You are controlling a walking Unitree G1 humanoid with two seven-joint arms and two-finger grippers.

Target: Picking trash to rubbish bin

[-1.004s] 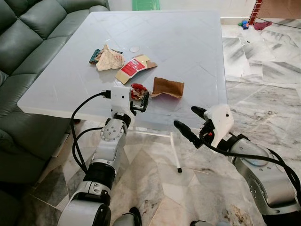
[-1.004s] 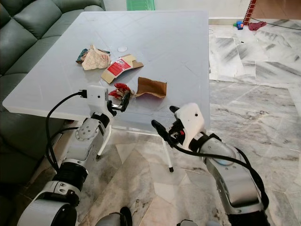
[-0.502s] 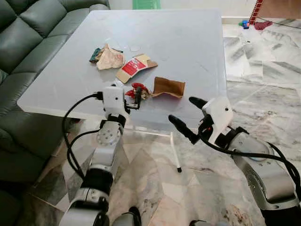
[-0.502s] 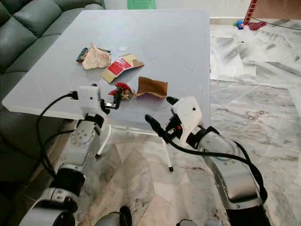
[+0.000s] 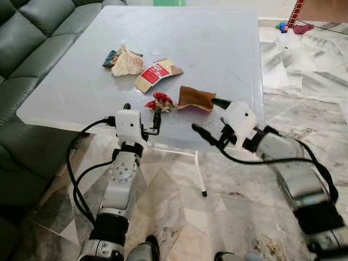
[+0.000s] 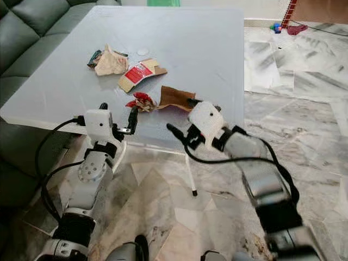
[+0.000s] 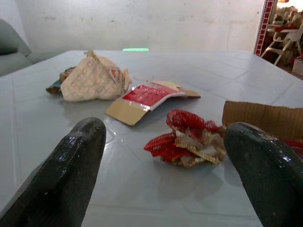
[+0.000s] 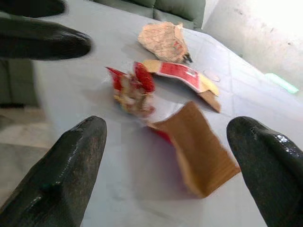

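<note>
- The left gripper [image 5: 142, 119] hangs at the near edge of the pale grey square tabletop [image 5: 217, 49], fingers spread, grasping nothing.
- The right gripper [image 5: 208, 120], at 3 o'clock from it, is likewise released and empty.
- One crumpled red-and-gold foil wrapper [image 7: 187, 137] lies just beyond the left gripper, at 2 o'clock.
- One torn brown cardboard piece [image 5: 196, 98] lies beside the wrapper, at 3 o'clock.
- Farther: one flattened red-labelled carton [image 5: 156, 74], then one crumpled beige paper wad [image 5: 126, 63] at 10 o'clock.
- One dark green leather sofa [image 5: 27, 38] stands at 9 o'clock.
</note>
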